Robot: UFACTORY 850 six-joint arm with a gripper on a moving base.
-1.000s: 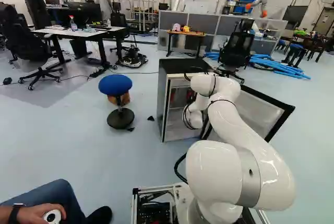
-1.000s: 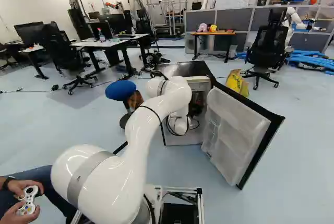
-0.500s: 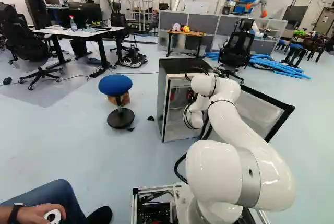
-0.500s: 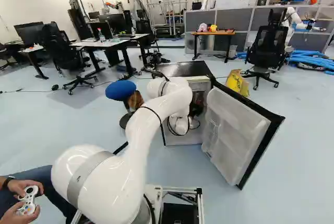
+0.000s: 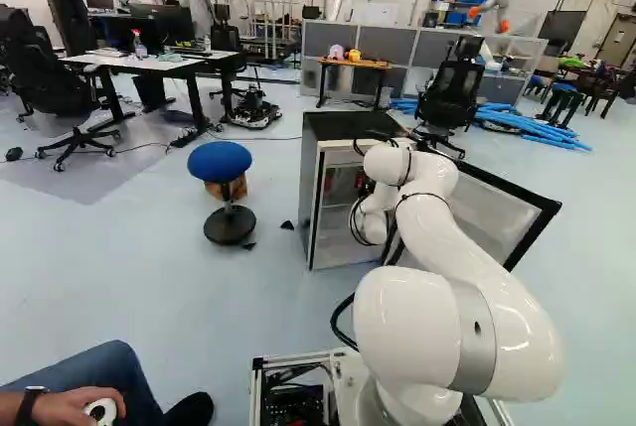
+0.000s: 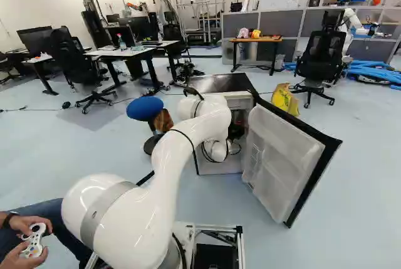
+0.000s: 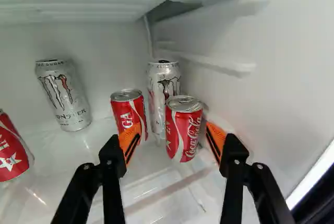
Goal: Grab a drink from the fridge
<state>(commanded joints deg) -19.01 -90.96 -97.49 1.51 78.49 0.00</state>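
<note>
Can [image 7: 183,130], red, upright, just ahead of end effector [image 6: 236,132], fingers spread wide

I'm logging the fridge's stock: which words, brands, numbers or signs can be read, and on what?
"Coca-Cola": red can overlapping the rear silver can.
"SUGAR", "ONSTER" (first letter unclear): lone silver can.
"ZERO": rear silver can.
White star: outermost red can; its letters are incomplete.
Middle red can: partly turned lettering, unclear.
All other print: too small or blurred.
</note>
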